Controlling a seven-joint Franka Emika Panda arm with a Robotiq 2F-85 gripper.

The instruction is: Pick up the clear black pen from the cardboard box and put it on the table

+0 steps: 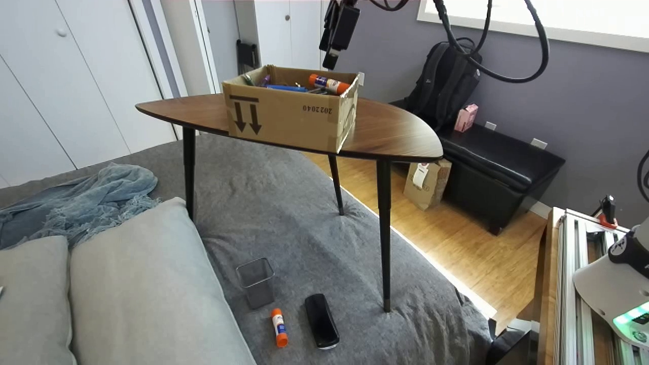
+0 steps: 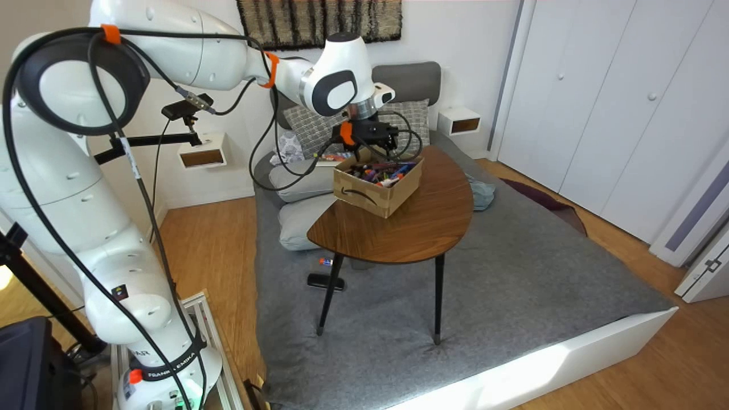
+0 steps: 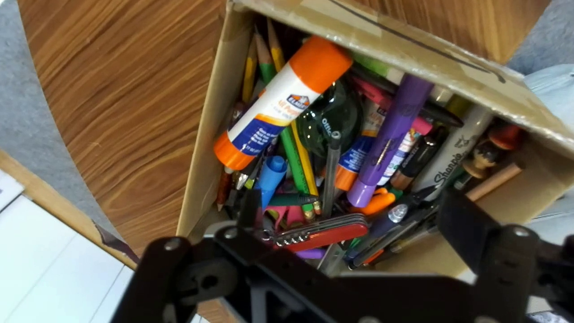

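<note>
A: Start at the gripper (image 3: 350, 206). Spread or pressed together?

B: Spread wide, from lower left to lower right in the wrist view. Pinching nothing. In an exterior view, hangs at top centre, over or just behind the far rim of the cardboard box (image 1: 284, 114); hard to tell which.

A: Target where?

B: In the box, most likely. Best candidate for the clear black pen (image 3: 331, 179): a slim see-through barrel near mid-frame in the wrist view, running almost straight up and down. Upper end overlapping a dark round item (image 3: 334, 110), lower end near the red pocket knife (image 3: 323, 233). Another see-through piece (image 3: 332, 260) below the knife, at lower centre; cannot rule out.

A: Step in hand?

B: Lining up over the box, at a guess. No grasp yet.

A: Next move?

B: Shift slightly toward upper left of the wrist frame, straddle the barrel from left and right, go down, pinch lightly. Mind the purple marker (image 3: 388, 139), close at right; easy to catch both.

A: After that?

B: Lift straight past the cardboard walls, carry to the table (image 3: 121, 103), brown wood at upper left in the wrist view. Lay flat, release.

A: Farther out?

B: At bottom centre of an exterior view, on the grey bedcover (image 1: 284, 213) below the table: loose glue stick (image 1: 279, 328), black oblong item (image 1: 322, 321), mesh cup (image 1: 258, 291). No part in the job, seemingly. Leave alone.
</note>
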